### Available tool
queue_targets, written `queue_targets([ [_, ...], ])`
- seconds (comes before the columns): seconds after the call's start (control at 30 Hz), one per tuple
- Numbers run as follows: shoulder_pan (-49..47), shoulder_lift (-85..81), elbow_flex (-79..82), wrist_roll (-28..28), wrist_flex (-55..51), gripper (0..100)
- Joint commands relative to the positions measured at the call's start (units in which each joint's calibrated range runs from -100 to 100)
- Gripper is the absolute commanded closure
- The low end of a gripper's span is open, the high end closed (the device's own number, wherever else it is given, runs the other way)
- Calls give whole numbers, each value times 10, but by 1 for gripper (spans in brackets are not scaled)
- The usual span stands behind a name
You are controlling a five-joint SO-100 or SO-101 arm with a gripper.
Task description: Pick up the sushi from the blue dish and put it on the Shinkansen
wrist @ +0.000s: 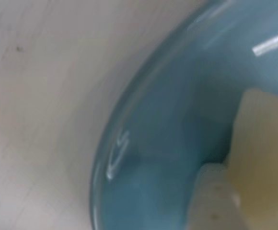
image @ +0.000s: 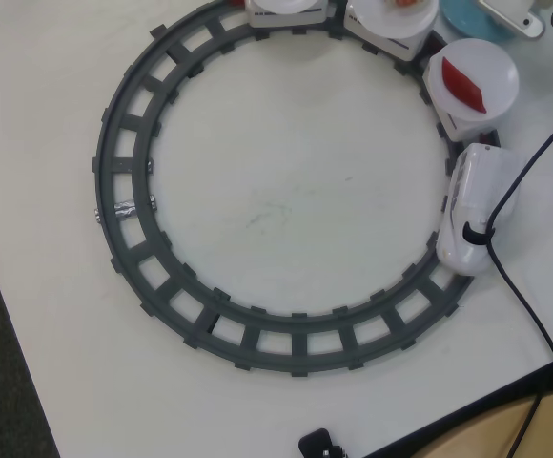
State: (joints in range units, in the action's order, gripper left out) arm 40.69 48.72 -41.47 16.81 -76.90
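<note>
In the wrist view the blue dish (wrist: 177, 120) fills the right part of the frame from very close. The pale cream sushi (wrist: 266, 158) lies on it at the right. One white finger (wrist: 211, 201) of my gripper (wrist: 244, 191) touches the sushi's left side; the other finger is hidden. In the overhead view the blue dish (image: 465, 13) and a white part of the gripper (image: 512, 13) show only at the top right edge. The Shinkansen (image: 472, 205) stands on the track's right side, nose toward the bottom. The white plate (image: 491, 65) behind it carries a dark red piece (image: 464, 84).
The grey ring track (image: 124, 191) lies on the white table. Two more train cars (image: 391, 24) sit at the top edge. A black cable (image: 520, 286) crosses the train's nose and runs to the table's lower right edge. Dark floor lies at the left.
</note>
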Motion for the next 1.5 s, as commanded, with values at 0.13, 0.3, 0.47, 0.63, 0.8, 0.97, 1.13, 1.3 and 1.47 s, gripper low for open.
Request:
queue_targets([
  [0.13,31,-23,-9,-3,-3,98],
  [0.3,66,-127,-9,-39,-39,98],
  [0.47,69,-270,12,-39,-114,98],
  [0.63,55,-437,111,-40,-121,98],
  [0.8,2,-589,247,-40,-120,98],
  [0.97,-98,-710,364,-40,-119,98],
  [1.13,-175,-797,420,-41,-120,98],
  [1.3,-213,-822,465,-41,-105,98],
  [1.47,-213,-822,559,-41,10,98],
])
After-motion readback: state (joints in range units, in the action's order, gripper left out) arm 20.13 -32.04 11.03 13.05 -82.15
